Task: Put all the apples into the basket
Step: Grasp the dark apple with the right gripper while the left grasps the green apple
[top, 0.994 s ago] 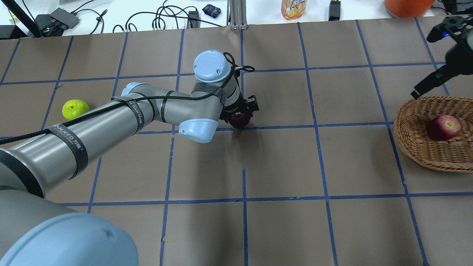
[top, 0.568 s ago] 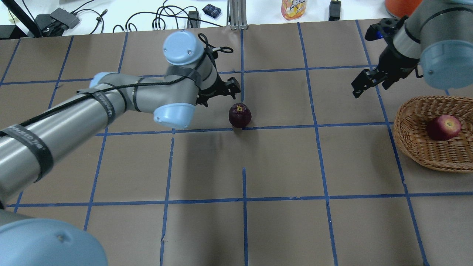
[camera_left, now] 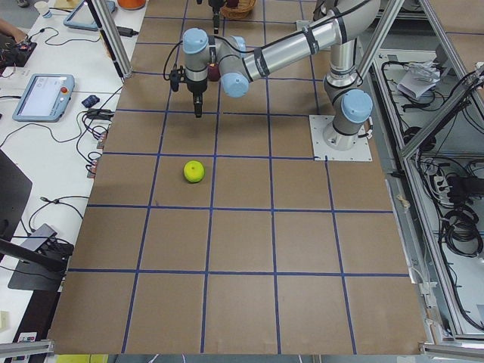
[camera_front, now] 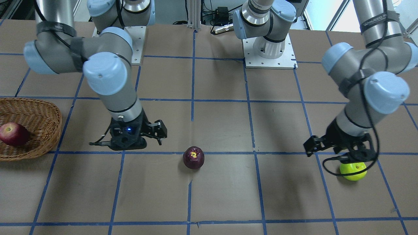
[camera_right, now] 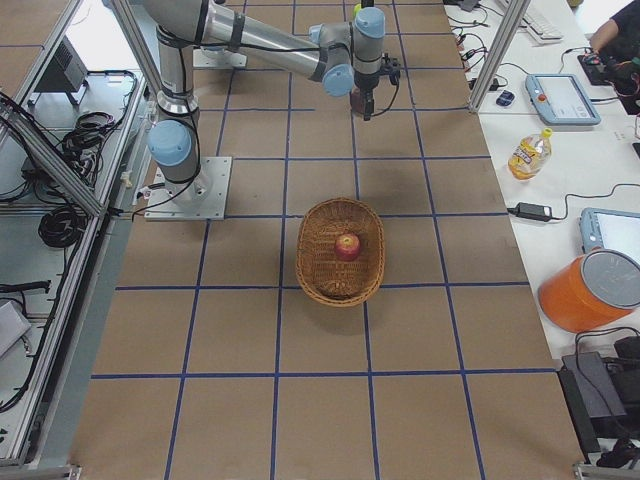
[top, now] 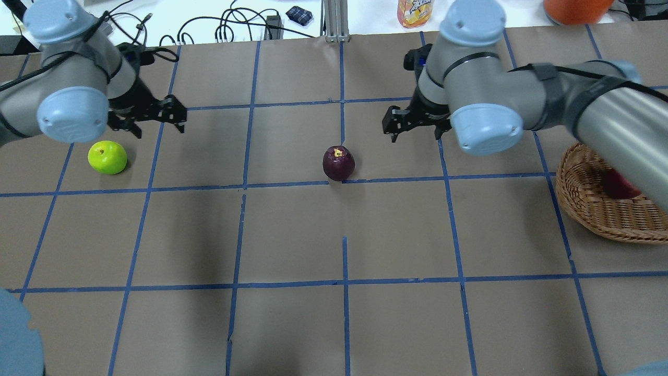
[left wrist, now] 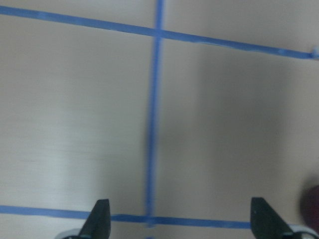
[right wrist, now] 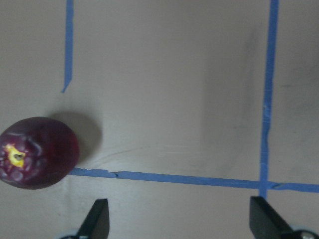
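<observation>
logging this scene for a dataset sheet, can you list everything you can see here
red apple: 1, red, in the wicker basket
dark purple apple: 1, maroon, on the table near its middle
yellow-green apple: 1, bright yellow-green, table, robot's left side
wicker basket: 1, light brown, table, robot's right side
table: 1, brown with blue tape grid
juice bottle: 1, orange-yellow, white bench beyond the table
left gripper: 1, black, fingers open, empty, by the yellow-green apple
right gripper: 1, black, fingers open, empty, by the dark purple apple
</observation>
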